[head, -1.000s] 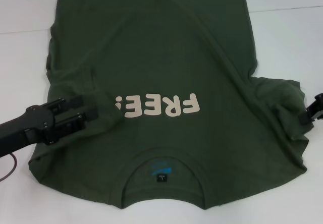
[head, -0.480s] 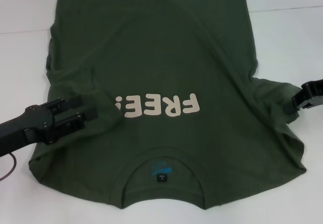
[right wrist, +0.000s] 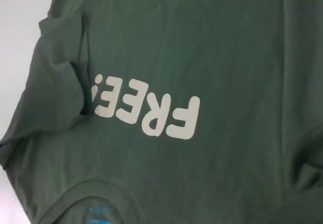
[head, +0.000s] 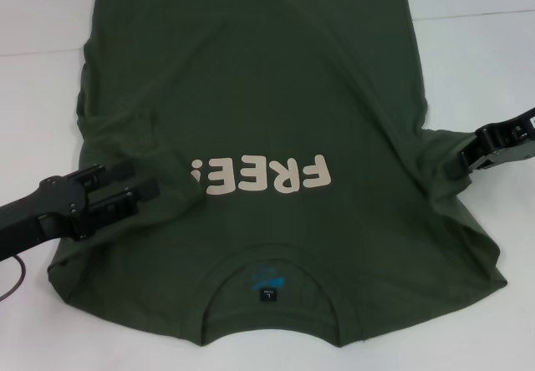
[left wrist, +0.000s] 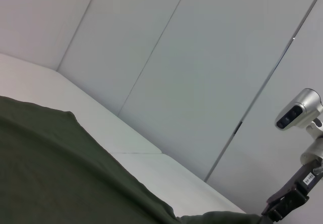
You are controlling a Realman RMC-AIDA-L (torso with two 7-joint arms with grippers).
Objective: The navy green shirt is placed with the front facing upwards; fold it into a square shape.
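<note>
Shirt first: the navy green shirt lies flat on the white surface, front side up, with the cream "FREE!" lettering showing. The collar is on the side close to the robot, and the rest of the body runs away from it. It lies spread out like this so the sides can be folded in toward the middle.

The left gripper is well above the shirt's left sleeve, just beside the lettering. That sleeve is already folded in over the chest, and it looks like the arm is there to lay it down. The jaws look wide apart, with no cloth held between them.

The right gripper is at the other sleeve, at the right edge of the shirt. That sleeve is bunched and wrinkled and not folded in yet. The arm has taken hold of it. These jaws are shut on the cloth.

The job looks like it is only at the start.
</note>
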